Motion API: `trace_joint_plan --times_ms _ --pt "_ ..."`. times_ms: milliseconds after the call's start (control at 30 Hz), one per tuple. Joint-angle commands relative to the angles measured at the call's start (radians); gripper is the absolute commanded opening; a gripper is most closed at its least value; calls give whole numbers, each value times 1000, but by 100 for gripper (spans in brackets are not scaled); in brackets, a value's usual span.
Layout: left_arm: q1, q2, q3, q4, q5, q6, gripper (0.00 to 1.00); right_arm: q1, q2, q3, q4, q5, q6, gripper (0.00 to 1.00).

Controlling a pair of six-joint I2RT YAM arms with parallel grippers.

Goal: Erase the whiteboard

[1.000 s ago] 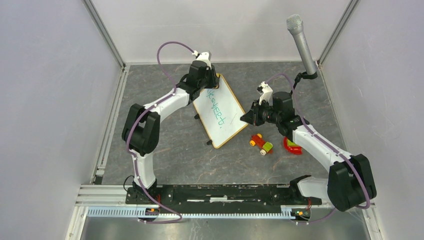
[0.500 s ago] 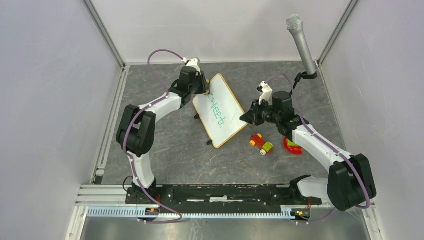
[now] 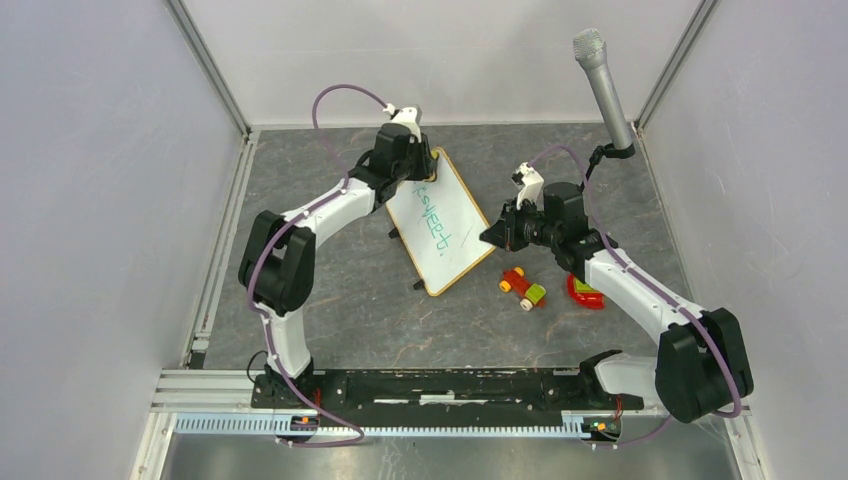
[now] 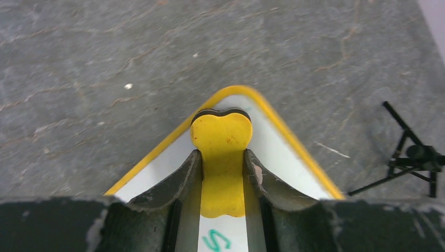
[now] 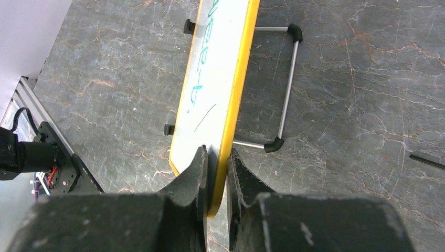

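Right gripper [image 5: 216, 157]: jaws pinched narrow on the near edge of the whiteboard [image 3: 440, 225], which sits tilted on its wire feet [image 5: 286, 89] mid-tabletop, green writing [image 5: 202, 68] on it. Further back, the left gripper [image 4: 222, 157] jaws clamp a yellow eraser [image 4: 221, 131] against the far corner. The left wrist and top external views show the eraser.

Dark grey marbled tabletop [image 3: 330, 320], plain pale walls [image 3: 90, 200] on three sides, metal corner posts [image 3: 205, 65]; soft even light
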Motion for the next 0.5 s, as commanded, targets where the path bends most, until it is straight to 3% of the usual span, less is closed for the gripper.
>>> trace_joint_plan --times_ms 0,200,467 --pt "-66 33 96 -25 90 52 4 60 31 19 -30 -85 -132 0" --pt "-52 64 107 -120 19 71 4 65 42 31 -26 -79 -120 0" --pt "72 93 62 -166 83 22 2 72 40 37 -24 -80 -120 0"
